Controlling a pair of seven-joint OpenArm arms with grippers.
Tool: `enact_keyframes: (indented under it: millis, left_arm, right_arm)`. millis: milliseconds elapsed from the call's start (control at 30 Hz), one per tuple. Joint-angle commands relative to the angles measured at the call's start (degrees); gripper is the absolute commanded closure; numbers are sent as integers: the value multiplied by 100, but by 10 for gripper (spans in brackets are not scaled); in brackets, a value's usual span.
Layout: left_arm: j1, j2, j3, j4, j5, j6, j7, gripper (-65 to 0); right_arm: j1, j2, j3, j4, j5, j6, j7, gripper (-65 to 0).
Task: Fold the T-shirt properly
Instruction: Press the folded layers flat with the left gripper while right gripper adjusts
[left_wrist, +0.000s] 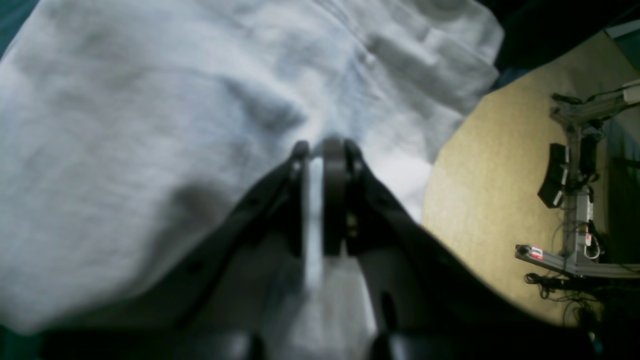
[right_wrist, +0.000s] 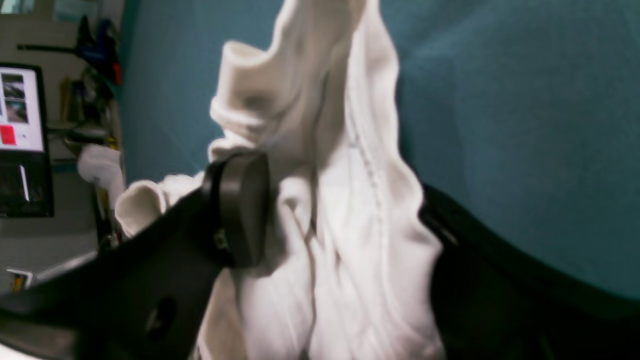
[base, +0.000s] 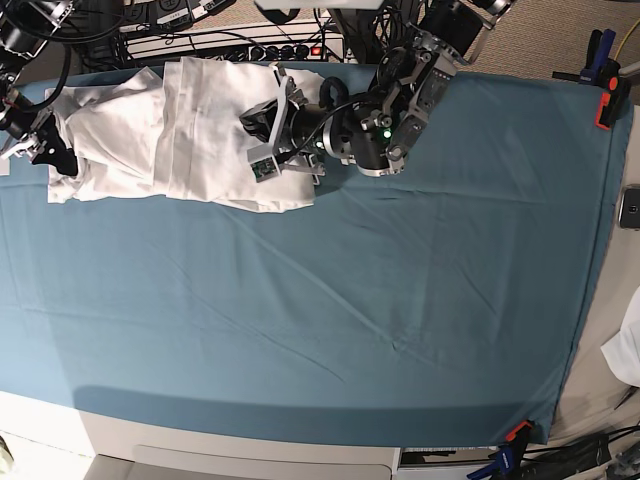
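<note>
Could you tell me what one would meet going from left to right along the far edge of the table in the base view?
Right gripper → T-shirt → left gripper → bare teal table cover → orange clamp at the cover's right edge.

Your left arm is black and grey with a green light, trailing black cables; both grippers' fingers are matte black.

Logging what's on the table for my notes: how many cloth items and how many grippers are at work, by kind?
T-shirt: 1
Teal cover: 1
Grippers, left and right: 2
Total: 4
</note>
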Motion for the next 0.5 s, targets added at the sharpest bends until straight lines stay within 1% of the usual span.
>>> enact_keyframes:
  millis: [0,100,167,200,300,367,433,467]
  left_arm:
    - [-74,63,-7,105,-107,-37,-125,-70]
    - [-74,63,-7,105,-107,-37,-125,-70]
    - [-74,63,-7,105,-107,-37,-122,-70]
    - [-74,63,-7,105,-107,-37,-125,-70]
    - [-76,63,-7,105,-107,-35,-120,-70]
    - [-76,63,-7,105,-107,-35,-103,-70]
    - [-76,63,-7,105,-107,-31,-98,-70]
    - [-76,63,-7,109,-107,-28,-81,-70]
  right_arm:
    - [-28,179,7,28,-155,-34,-91,-348]
    - [-28,186,7,28,-131,-34,-91,-347]
    - [-28,186,7,28,-133,-34,-91,-326]
    - [-28,186,7,28,-133,-34,-91,-292]
    - [-28,186,7,28,-131,-34,-91,-155]
    - [-28,186,7,28,-28,-34,-91,-76]
    - [-28,188,20,28,363,-34,-91,-25]
    - [-28,188,33,28,662,-34,-91,-6]
